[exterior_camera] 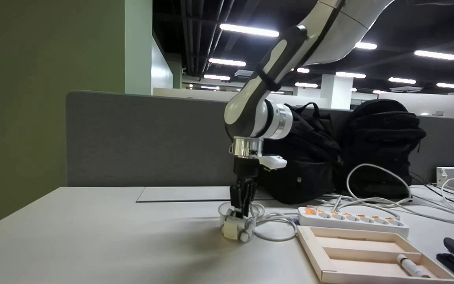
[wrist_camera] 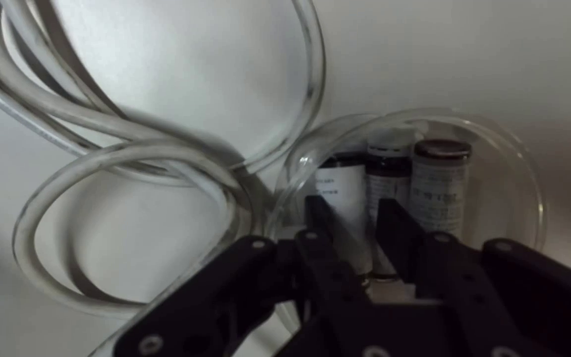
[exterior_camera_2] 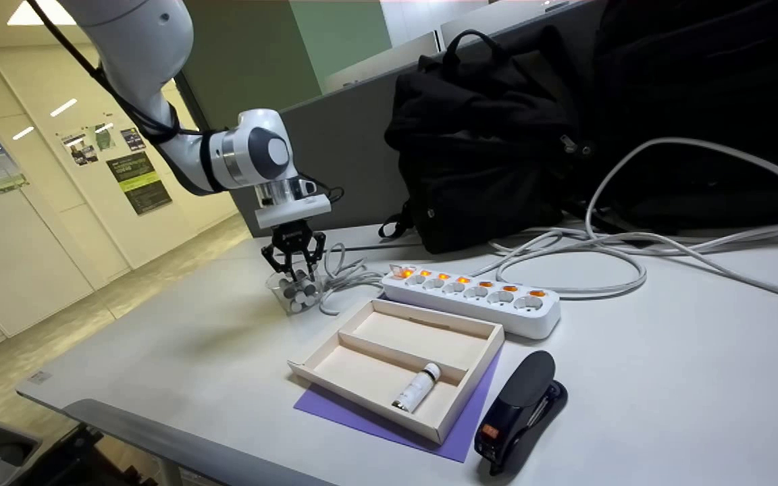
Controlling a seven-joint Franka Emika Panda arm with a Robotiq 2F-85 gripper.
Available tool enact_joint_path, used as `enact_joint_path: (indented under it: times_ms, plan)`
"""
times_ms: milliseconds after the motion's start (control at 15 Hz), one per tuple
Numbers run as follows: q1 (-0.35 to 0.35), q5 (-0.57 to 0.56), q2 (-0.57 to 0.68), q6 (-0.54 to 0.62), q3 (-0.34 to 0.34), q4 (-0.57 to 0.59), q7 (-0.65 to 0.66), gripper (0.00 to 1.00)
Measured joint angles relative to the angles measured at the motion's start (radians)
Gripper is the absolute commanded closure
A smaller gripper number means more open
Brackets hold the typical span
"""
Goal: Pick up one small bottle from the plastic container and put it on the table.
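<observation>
Table [exterior_camera_2: 179, 378], pale, smooth and busy | here's the plastic container [exterior_camera: 222, 217], upright, coiled cable [wrist_camera: 139, 150] right beside it | power strip [exterior_camera_2: 470, 300] alongside the beige tray [exterior_camera_2: 389, 352], purple sheet [exterior_camera_2: 458, 435] peeking out beneath that | black stapler [exterior_camera_2: 524, 412] near the tray | and there, two black backpacks [exterior_camera: 382, 154] side by side, looped cables [exterior_camera_2: 679, 142] in front

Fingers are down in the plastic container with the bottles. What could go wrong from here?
Double pick: the fingers stand apart over closely packed bottles, so closing might catch two at once.
Tipping: the fingers reach inside the plastic container, so a sideways pull could knock it over.
Bad landing: a looped cable lies on the table right beside the container, so a bottle set down there might rest crookedly or roll.
</observation>
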Motion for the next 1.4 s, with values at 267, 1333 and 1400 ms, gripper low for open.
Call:
enact_joint_path:
  times_ms: [267,1333,1400]
  plan:
    - [0.034,-0.030,0.018,-0.010,-0.024,0.020,0.013,0.70]
    - [0.051,0.064,0.008,-0.034,0.008,0.037,0.110,0.92]
    - [0.046,0.082,0.001,-0.036,0.017,0.036,0.110,0.92]
